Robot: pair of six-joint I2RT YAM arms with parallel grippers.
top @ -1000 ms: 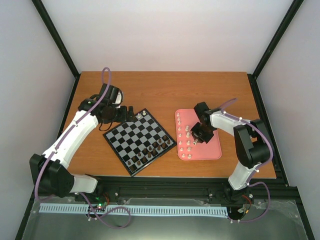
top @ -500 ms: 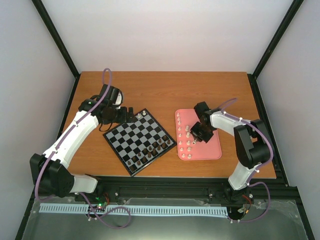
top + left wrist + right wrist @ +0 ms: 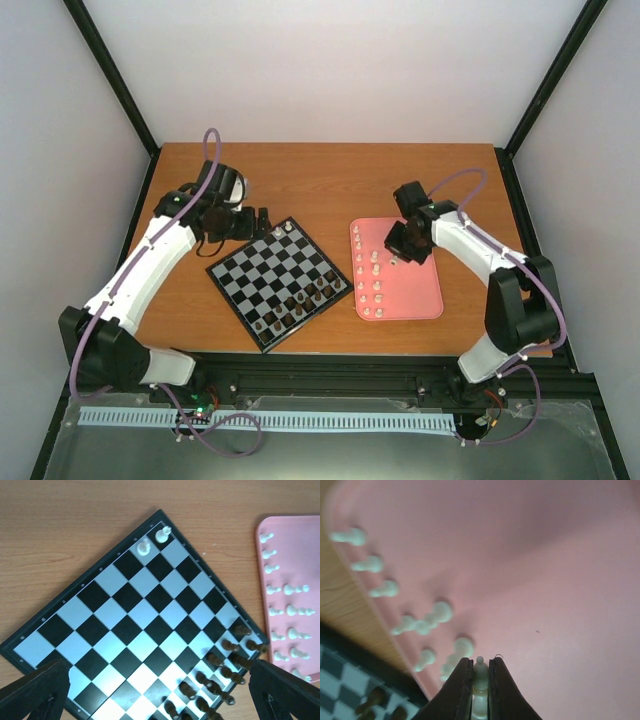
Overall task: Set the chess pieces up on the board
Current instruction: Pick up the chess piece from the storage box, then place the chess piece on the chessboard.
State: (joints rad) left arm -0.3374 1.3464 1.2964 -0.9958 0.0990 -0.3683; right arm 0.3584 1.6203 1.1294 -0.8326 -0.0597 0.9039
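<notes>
My R end effector (image 3: 480,663) is clamped on one cream chess piece (image 3: 480,674), above pink tray (image 3: 422,292) just right of board (image 3: 262,272). My L end effector (image 3: 262,221): jaws wide apart, by board's far-left edge.

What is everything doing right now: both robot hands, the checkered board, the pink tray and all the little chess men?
Left gripper: open, holding nothing, beside the board's far-left edge.
Right gripper: shut on one cream-white chess piece, above the tray.
Black and silver checkered board: two cream-white pieces stand at its far corner, dark brown pieces crowd its near-right edge.
Pink rounded tray: holds the remaining cream-white figures in rows.
</notes>
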